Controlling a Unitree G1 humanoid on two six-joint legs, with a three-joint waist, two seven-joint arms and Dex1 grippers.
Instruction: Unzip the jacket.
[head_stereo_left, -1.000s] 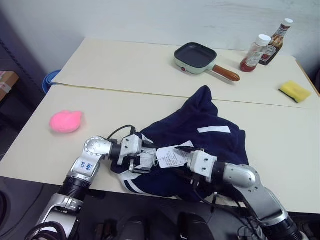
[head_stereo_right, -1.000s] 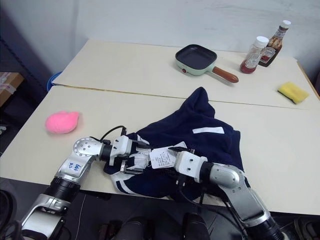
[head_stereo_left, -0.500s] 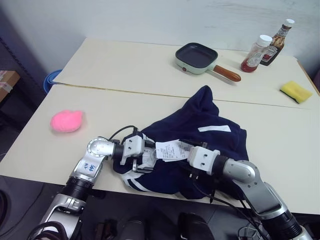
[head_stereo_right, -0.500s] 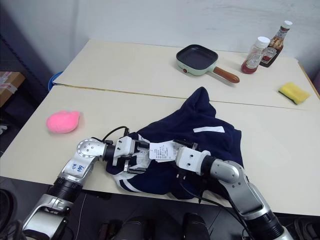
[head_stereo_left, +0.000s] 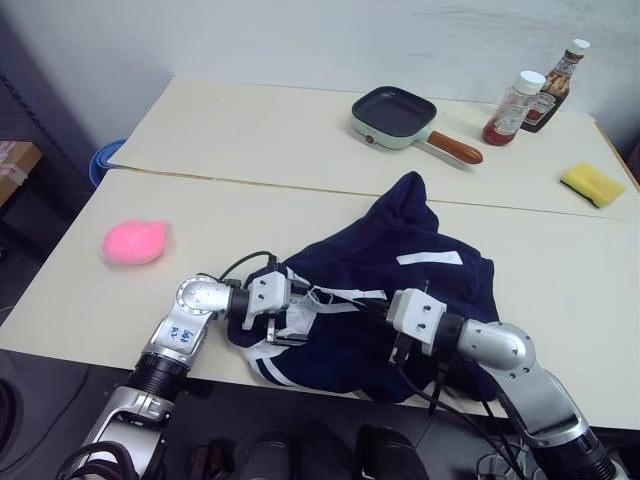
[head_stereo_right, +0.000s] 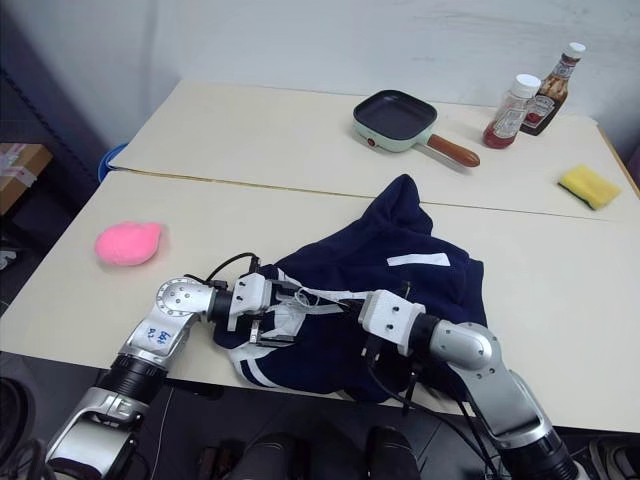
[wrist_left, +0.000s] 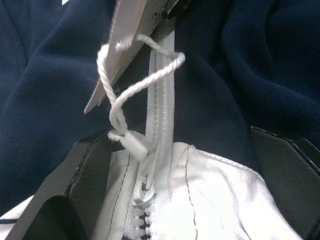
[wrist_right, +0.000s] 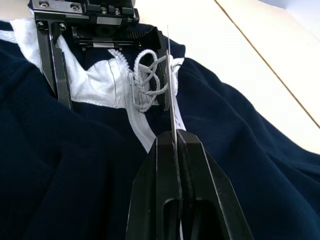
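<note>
Soft, floppy navy jacket (head_stereo_left: 400, 270). Left gripper (head_stereo_left: 283, 312) fingers spread around the collar; right gripper (wrist_right: 172, 142) fingers pinching the paper tag (wrist_right: 171, 85). Better grabbing the zipper pull (wrist_left: 142, 182).

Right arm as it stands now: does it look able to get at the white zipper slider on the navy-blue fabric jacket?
Probably not yet. The right gripper is shut on a white paper tag, and the slider sits between the left gripper's open jaws on the jacket.

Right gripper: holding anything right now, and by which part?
Yes. The right gripper is shut on the jacket's white paper tags, pinched edge-on at their near end. The left gripper straddles the white collar area at the zipper.
</note>
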